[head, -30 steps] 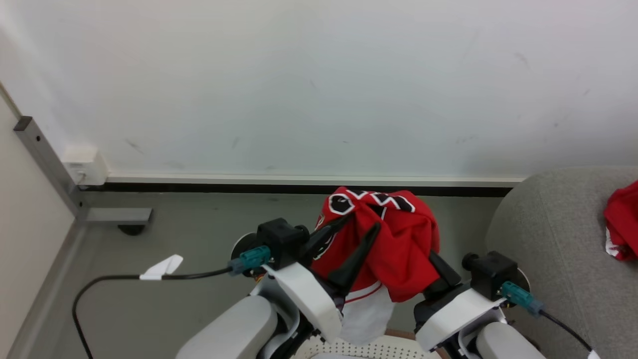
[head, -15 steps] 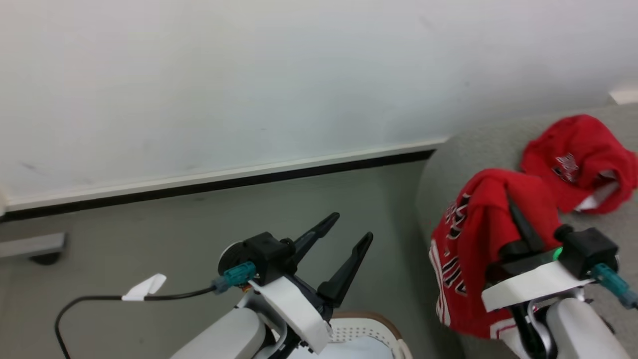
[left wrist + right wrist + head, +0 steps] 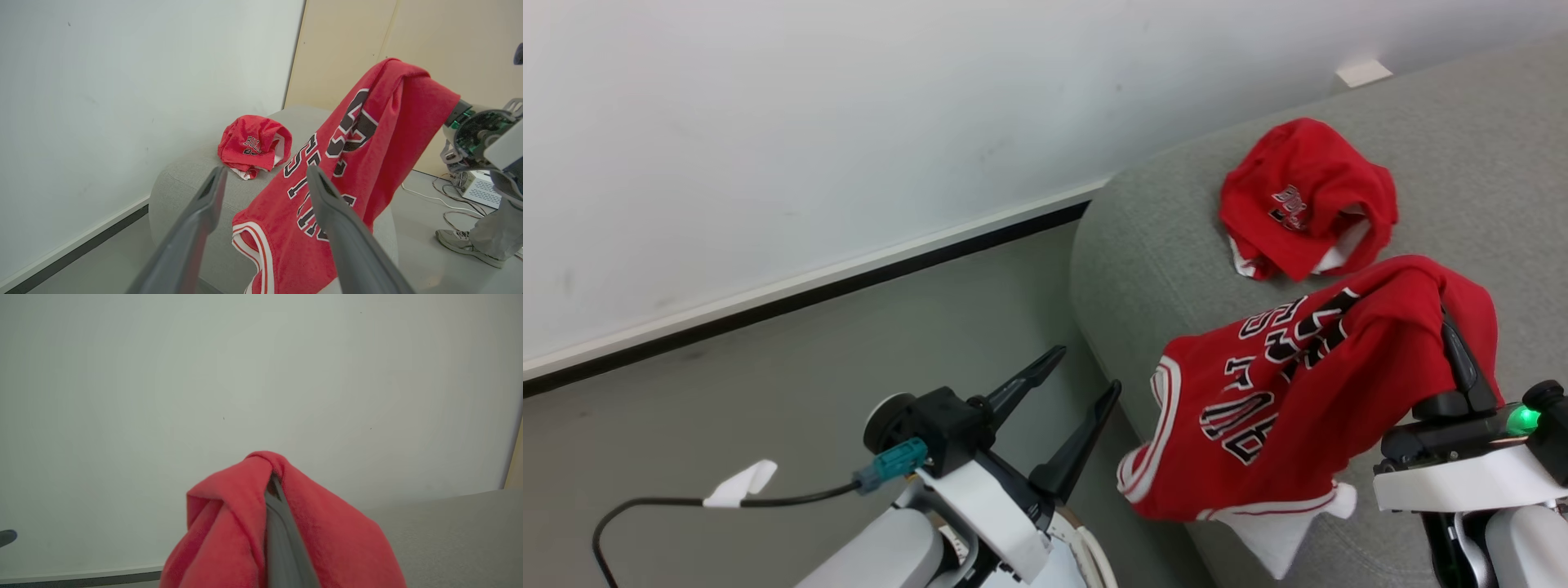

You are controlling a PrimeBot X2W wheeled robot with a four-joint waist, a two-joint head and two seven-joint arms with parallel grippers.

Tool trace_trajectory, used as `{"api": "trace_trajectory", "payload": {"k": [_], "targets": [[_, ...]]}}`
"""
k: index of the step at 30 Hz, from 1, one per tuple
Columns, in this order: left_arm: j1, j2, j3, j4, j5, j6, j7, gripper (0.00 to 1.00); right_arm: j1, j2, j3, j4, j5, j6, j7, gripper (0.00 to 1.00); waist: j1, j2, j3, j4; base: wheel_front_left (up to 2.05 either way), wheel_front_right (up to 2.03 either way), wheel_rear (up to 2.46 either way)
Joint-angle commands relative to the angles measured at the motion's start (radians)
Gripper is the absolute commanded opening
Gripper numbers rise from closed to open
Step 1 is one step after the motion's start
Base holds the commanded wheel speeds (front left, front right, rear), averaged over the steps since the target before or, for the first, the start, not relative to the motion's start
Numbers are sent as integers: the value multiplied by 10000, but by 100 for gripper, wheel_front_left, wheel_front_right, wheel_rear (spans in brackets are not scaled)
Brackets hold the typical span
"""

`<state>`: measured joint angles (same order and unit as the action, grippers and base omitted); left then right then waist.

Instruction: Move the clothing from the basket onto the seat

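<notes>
At lower right of the frame, the right gripper [image 3: 1458, 359], clamped on a jersey [image 3: 1282, 400], had carried it over the seat [image 3: 1160, 245], the left gripper [image 3: 1086, 369] having released; only the drop remained.

Draped over the right claw [image 3: 1458, 359] above the seat [image 3: 1160, 245], a jersey [image 3: 1282, 408]; beyond the claw, on the seat, another red garment [image 3: 1303, 200].
</notes>
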<state>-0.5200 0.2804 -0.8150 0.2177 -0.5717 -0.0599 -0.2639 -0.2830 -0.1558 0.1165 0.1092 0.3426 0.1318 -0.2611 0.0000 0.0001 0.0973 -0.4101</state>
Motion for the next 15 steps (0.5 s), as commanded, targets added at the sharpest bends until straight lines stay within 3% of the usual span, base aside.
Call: {"api": "trace_trajectory", "payload": {"k": [1,15], "targets": [[179,110,38,0,163,13,4,100,164,106,-51,-136,-76,-23,-27,0,0,-1,120,-296,0,0,0],[275,-37,300,132,486,-287,-1,100,-2,394,-23,-342,-82,-23,-27,0,0,-1,508,-452,0,0,0]]}}
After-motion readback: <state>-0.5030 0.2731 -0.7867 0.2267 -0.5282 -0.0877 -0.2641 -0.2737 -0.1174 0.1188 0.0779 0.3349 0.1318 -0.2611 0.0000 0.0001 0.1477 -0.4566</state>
